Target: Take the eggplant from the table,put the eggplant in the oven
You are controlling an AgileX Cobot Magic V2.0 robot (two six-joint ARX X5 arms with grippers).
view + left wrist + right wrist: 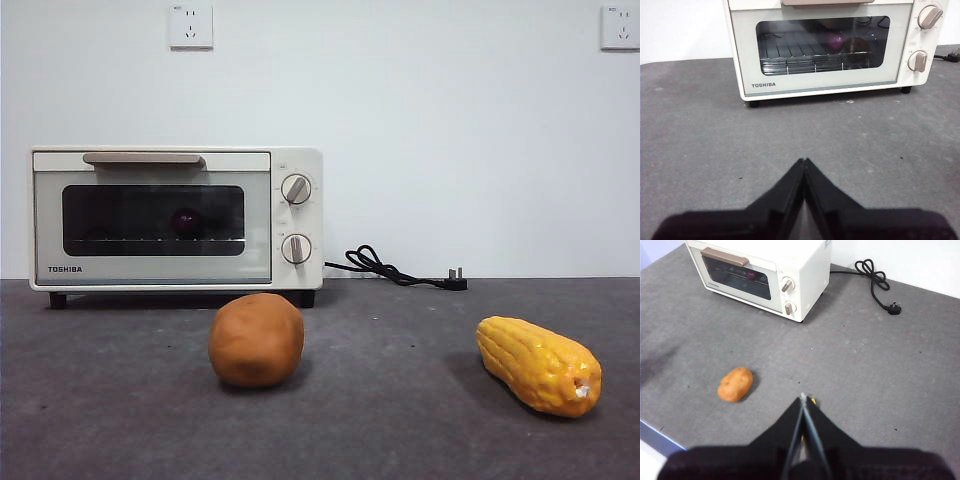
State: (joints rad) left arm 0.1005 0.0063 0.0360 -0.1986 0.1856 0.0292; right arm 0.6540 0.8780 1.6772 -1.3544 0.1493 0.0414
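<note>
The eggplant is a small dark purple lump resting on the wire rack inside the oven, seen through the dark glass of the closed door. The left wrist view shows the eggplant behind the glass of the oven; the right wrist view shows the eggplant inside the oven too. My left gripper is shut and empty, low over the table in front of the oven. My right gripper is shut and empty, higher above the table.
A brown potato-like lump lies on the table in front of the oven. A yellow corn cob lies to the right, mostly hidden under my right gripper in its wrist view. The oven's black cord and plug trail along the back wall.
</note>
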